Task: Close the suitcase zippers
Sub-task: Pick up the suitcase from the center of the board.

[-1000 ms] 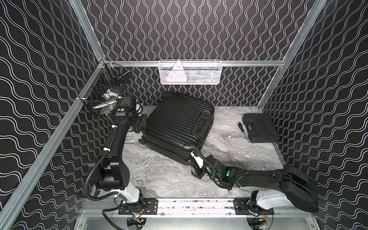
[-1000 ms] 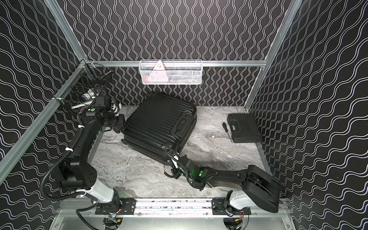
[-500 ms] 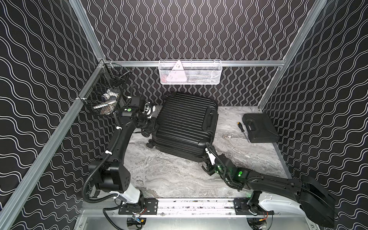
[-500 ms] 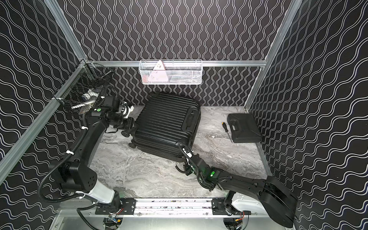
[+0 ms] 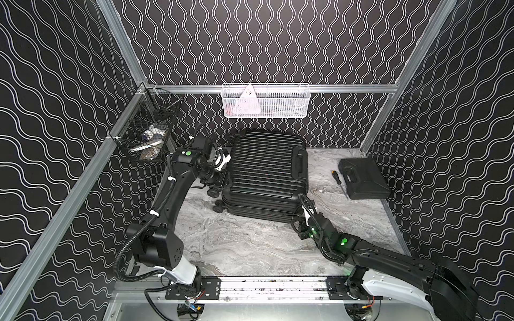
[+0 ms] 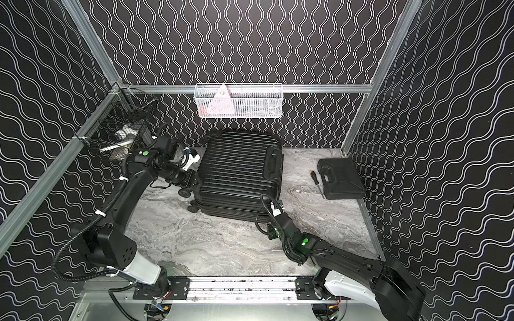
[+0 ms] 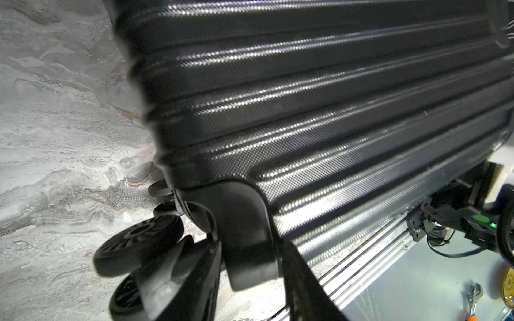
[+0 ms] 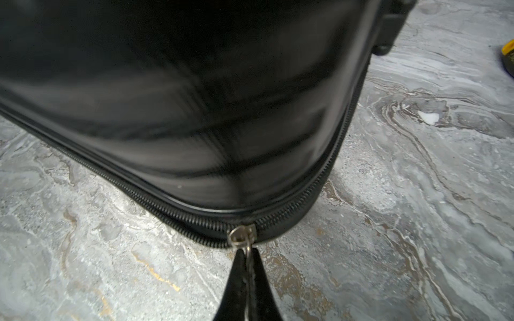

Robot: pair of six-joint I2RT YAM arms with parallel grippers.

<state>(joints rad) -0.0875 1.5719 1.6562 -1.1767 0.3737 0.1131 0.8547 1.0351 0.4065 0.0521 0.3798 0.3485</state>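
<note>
The black ribbed suitcase (image 5: pixel 267 172) (image 6: pixel 239 172) lies flat at the back middle of the marble table, shells together. My left gripper (image 5: pixel 222 180) (image 7: pixel 249 244) is at its left end by the spinner wheels (image 7: pixel 139 244). Its jaws are open and straddle a wheel housing (image 7: pixel 244 222), with thin gaps on both sides. My right gripper (image 5: pixel 300 221) (image 8: pixel 247 254) is at the near right corner, shut on the metal pull of the zipper slider (image 8: pixel 241 234). The zipper track (image 8: pixel 172 211) runs along the rim both ways from the slider.
A flat black tool case (image 5: pixel 363 179) and a screwdriver (image 5: pixel 338 178) lie to the right of the suitcase. A white wire basket (image 5: pixel 265 101) hangs on the back wall and a black one (image 5: pixel 144 133) on the left rail.
The suitcase has turned from a slant to square and shifted right. My right gripper has travelled right along the near edge with the pull. My left gripper followed the wheel end and its jaws widened.
</note>
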